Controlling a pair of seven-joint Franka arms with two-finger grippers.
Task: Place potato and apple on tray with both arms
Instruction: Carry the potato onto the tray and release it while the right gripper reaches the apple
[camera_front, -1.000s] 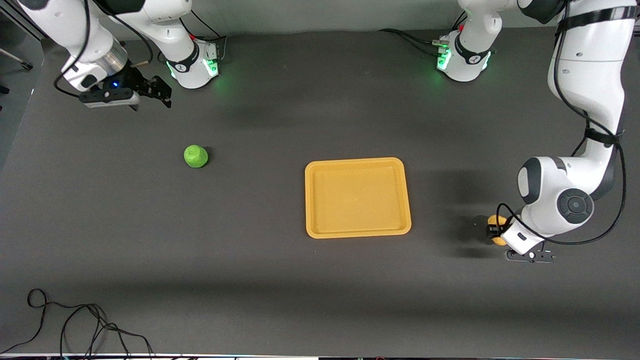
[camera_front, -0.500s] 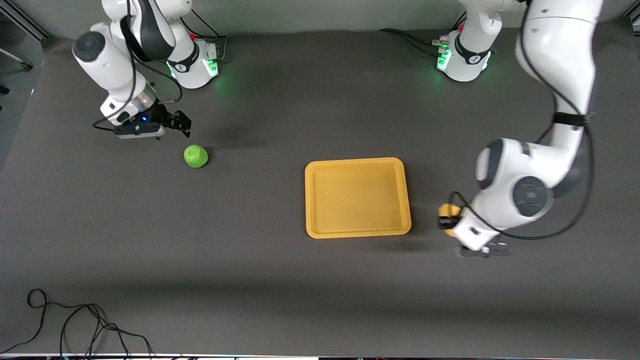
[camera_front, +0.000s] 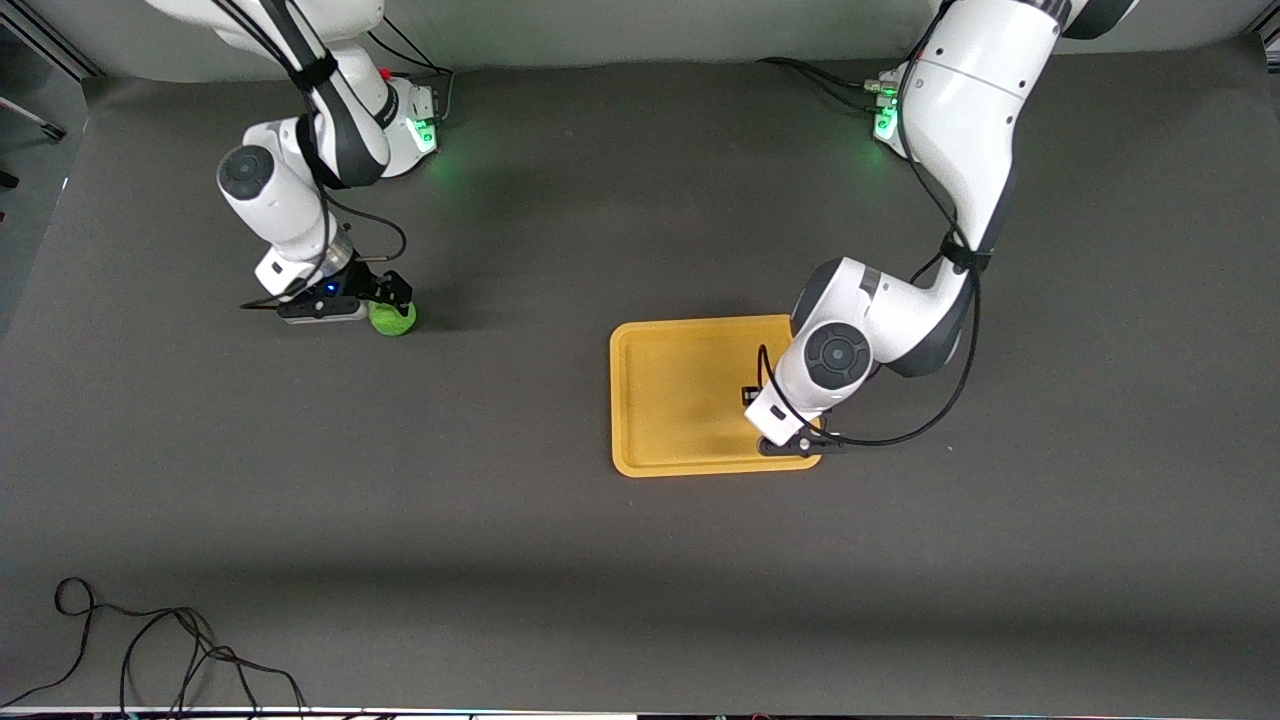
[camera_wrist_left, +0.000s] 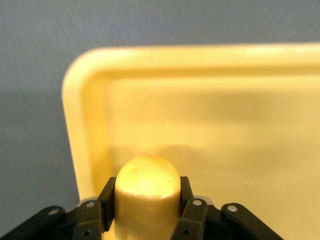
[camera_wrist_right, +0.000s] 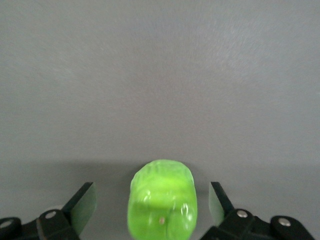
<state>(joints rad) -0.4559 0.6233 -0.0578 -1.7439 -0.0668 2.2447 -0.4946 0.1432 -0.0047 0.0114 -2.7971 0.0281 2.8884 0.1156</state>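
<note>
The yellow-orange tray (camera_front: 690, 395) lies mid-table. My left gripper (camera_front: 752, 393) is over the tray's end toward the left arm, shut on the potato (camera_wrist_left: 147, 187), which shows between its fingers in the left wrist view above the tray (camera_wrist_left: 210, 120); the arm hides the potato in the front view. The green apple (camera_front: 393, 318) sits on the table toward the right arm's end. My right gripper (camera_front: 397, 297) is low at the apple, open, its fingers (camera_wrist_right: 82, 204) standing apart on either side of the apple (camera_wrist_right: 162, 202).
The table is covered by a dark grey mat (camera_front: 500, 500). A black cable (camera_front: 150, 650) coils near the front edge toward the right arm's end. The arm bases (camera_front: 400, 120) glow green along the back edge.
My left arm has carried the potato from the table beside the tray to over the tray. My right gripper has come down from near its base to straddle the apple.
</note>
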